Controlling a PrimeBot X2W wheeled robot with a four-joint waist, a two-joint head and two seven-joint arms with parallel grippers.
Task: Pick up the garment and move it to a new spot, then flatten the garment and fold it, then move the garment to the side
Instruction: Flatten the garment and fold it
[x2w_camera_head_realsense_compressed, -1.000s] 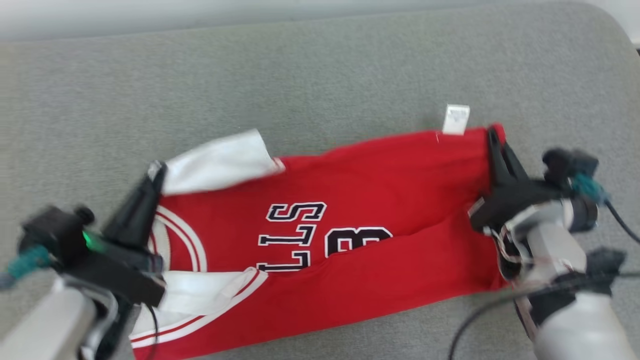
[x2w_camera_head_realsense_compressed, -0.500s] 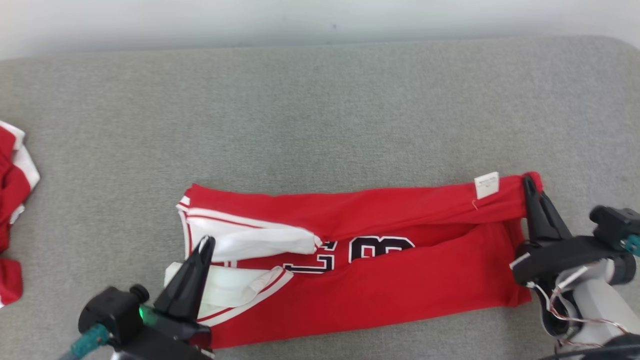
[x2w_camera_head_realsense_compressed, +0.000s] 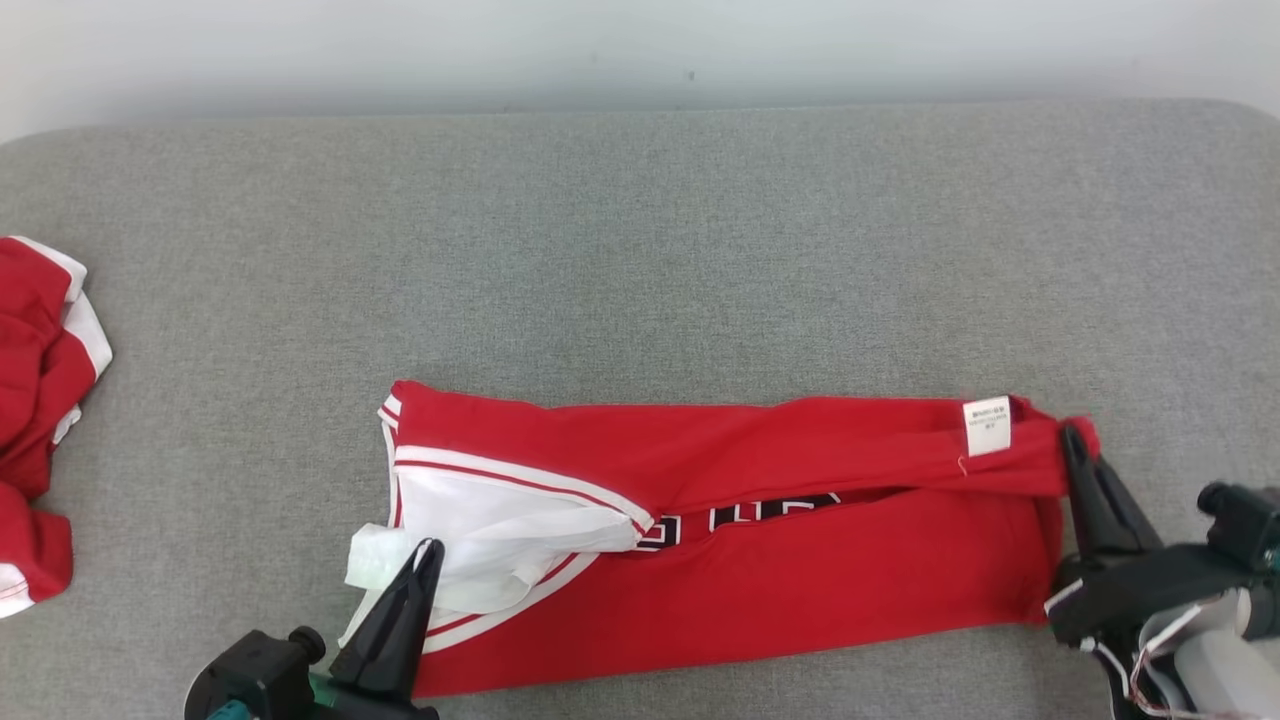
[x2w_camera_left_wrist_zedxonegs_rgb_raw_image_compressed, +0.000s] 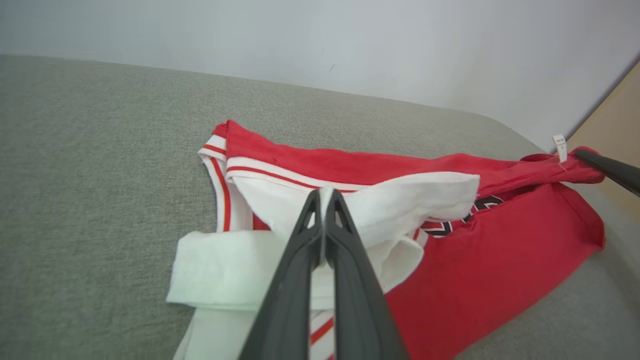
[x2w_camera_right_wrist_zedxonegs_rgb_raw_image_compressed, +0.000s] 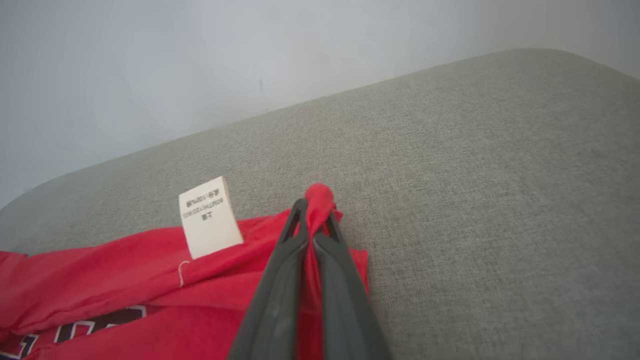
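— Left gripper (x2w_camera_head_realsense_compressed: 430, 548), head view: what has it got?
— Its fingers are pinched together on the white side panel (x2w_camera_head_realsense_compressed: 500, 530) at the left end of the jersey (x2w_camera_head_realsense_compressed: 800, 590). The right gripper (x2w_camera_head_realsense_compressed: 1070, 435) is clamped on the red corner at the far-right end, just beside the white label (x2w_camera_head_realsense_compressed: 987, 426).
— And where does the jersey lie?
— On the grey cushion (x2w_camera_head_realsense_compressed: 640, 250), towards its near edge. Its long axis runs left to right, straight from one gripper to the other. The far long edge is lapped over, so the black numerals (x2w_camera_head_realsense_compressed: 760, 512) barely peep out. A smaller red garment (x2w_camera_head_realsense_compressed: 35, 340) sits well apart at the far left.
— Left wrist view?
— Dark fingers closed, white cloth nipped at the tips; the red body stretches away to the right, where the other arm's finger shows at the corner.
— Right wrist view?
— Jaws tight on a bunched red tip, label just to its left.
— So the next move turns on what?
— I'd judge on that axis: each arm owns the end nearest it, and any crosswise fold carries one end along the line to the other
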